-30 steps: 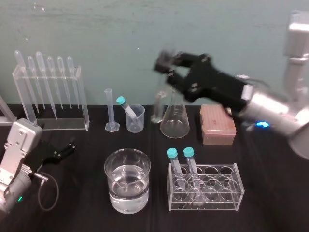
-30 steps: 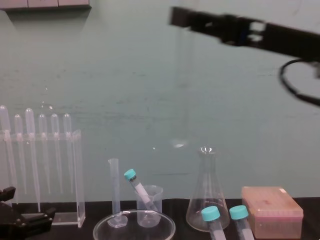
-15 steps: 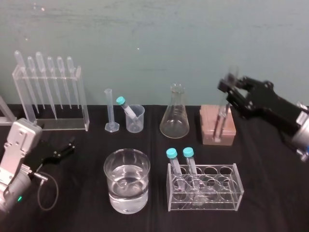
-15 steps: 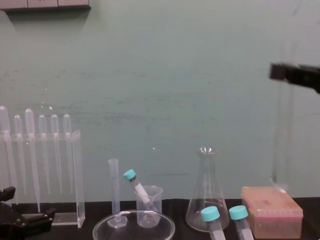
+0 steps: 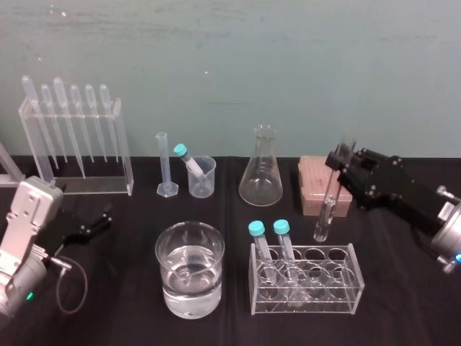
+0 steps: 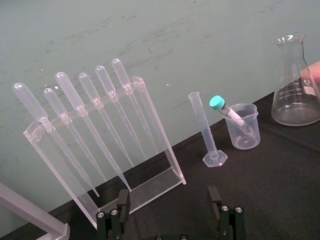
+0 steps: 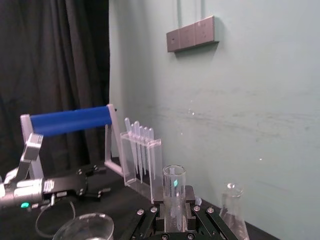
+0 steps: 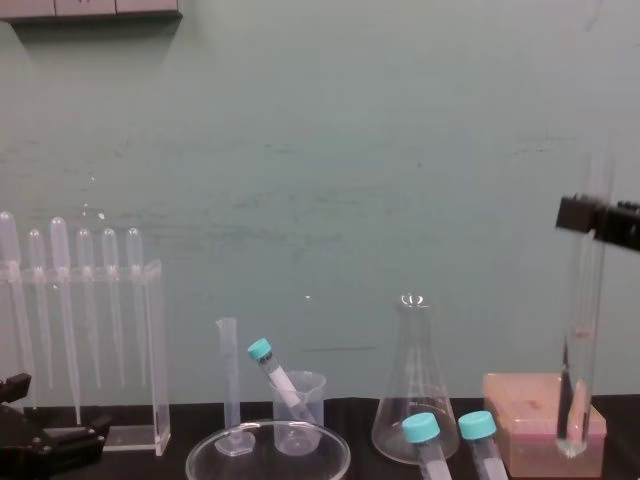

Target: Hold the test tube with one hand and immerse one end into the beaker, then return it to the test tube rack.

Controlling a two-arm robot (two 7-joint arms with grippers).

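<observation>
glossy clear glass test tube (image 5: 325, 213)

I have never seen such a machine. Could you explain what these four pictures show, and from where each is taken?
This is a robot with two arms, each ending in a pincer. One camera sits on its head, one on its chest, one on each wrist. On the black table stand a wide beaker holding water, a conical flask, a pipette stand and a pinkish-orange box. The right pincer grips a tall test tube, nearly upright, close to that box. The left pincer sits open, low at the table's left.
</observation>
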